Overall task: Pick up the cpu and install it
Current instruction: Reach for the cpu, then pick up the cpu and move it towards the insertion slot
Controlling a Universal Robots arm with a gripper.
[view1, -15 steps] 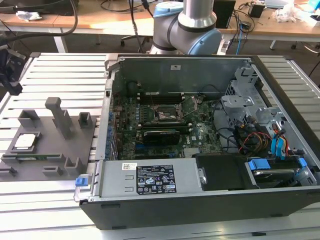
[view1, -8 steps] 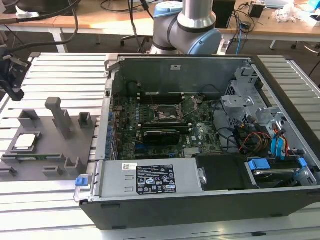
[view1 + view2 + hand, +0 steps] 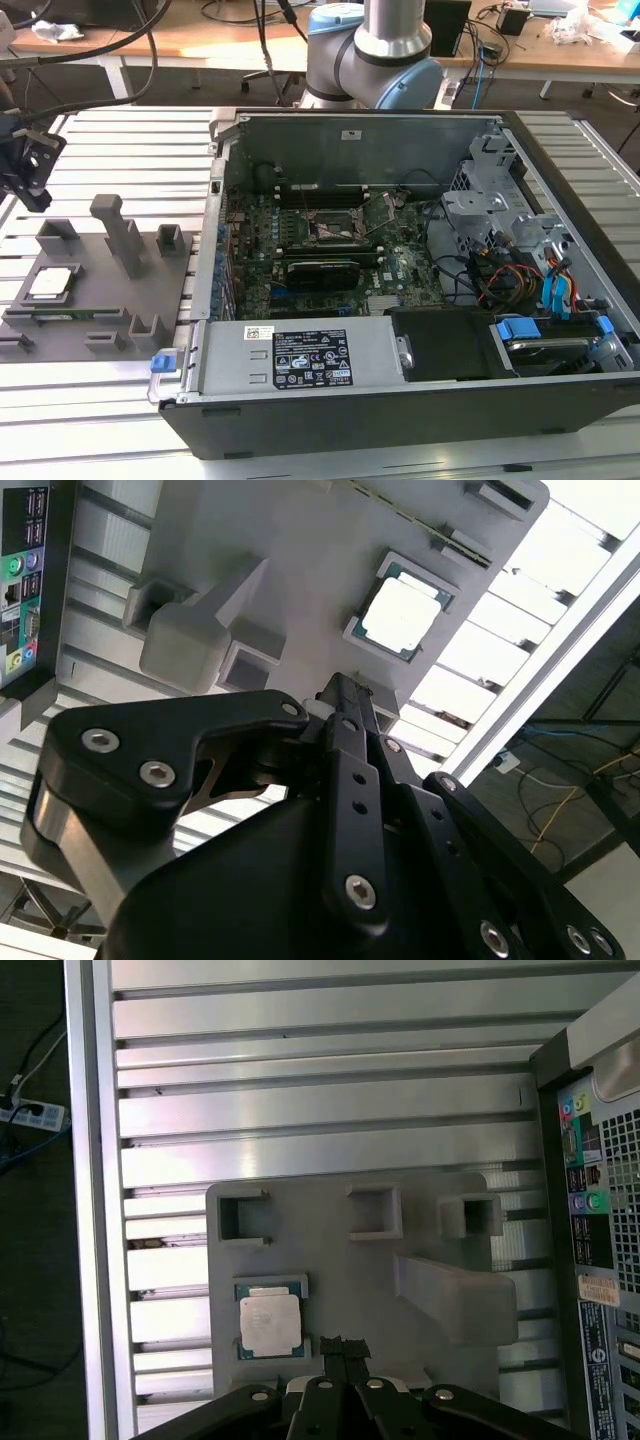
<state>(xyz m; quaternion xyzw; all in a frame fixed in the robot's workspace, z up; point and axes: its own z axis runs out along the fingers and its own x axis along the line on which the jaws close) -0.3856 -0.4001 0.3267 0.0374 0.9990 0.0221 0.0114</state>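
Hand (image 3: 343,1344) is hovering, pressed together and empty, near the cpu (image 3: 270,1320) lying in its grey tray (image 3: 340,1270); centring squarely over the chip is looking key.

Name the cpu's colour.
The cpu has a silver-grey top, which shows best in the first wrist view.

You see the open computer case (image 3: 370,140) on the slatted tabletop (image 3: 130,135). On the exterior view's left of it, the cpu (image 3: 52,283) lies flat in a grey holder tray (image 3: 95,290), with the pincer (image 3: 30,185) hanging above it, clear of it.
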